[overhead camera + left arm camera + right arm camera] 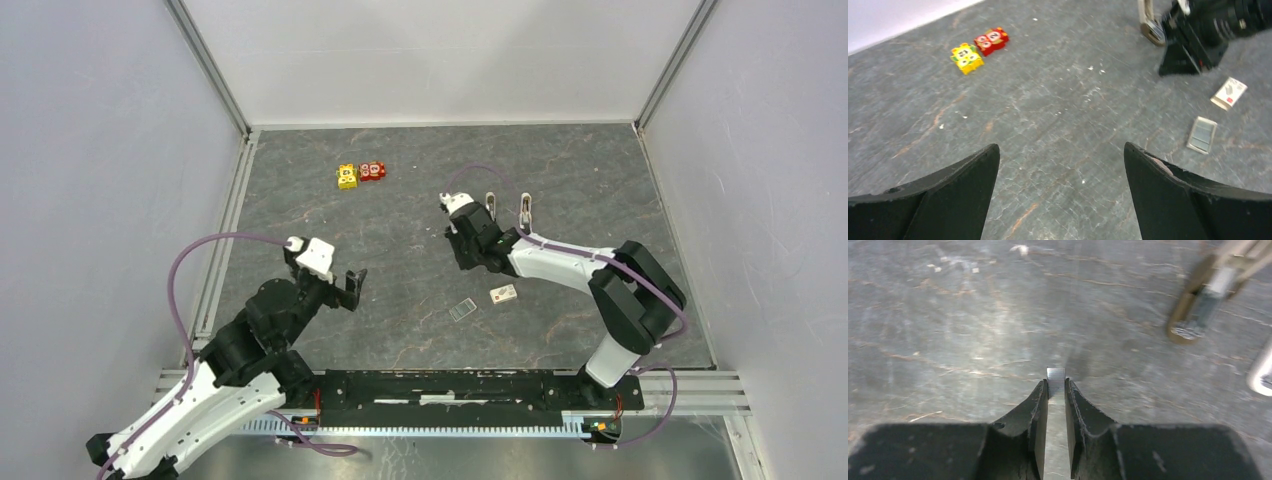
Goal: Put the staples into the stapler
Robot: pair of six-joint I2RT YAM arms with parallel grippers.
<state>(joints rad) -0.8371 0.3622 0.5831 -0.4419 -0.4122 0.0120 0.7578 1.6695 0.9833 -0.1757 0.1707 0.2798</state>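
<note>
The cream-white stapler (490, 208) lies opened on the grey table at the back right, with a second slim part (525, 208) beside it. It shows blurred at the top right of the right wrist view (1204, 297) and at the top of the left wrist view (1149, 24). My right gripper (1056, 385) is shut on a thin silver strip of staples (1056, 374), held low over the table left of the stapler (458, 258). My left gripper (1060, 155) is open and empty above bare table at the front left (350, 285).
A small white and red staple box (503, 294) and a clear flat case (462, 310) lie in front of the right arm; both show in the left wrist view (1228, 93) (1202, 135). Yellow and red toy blocks (359, 174) sit at the back.
</note>
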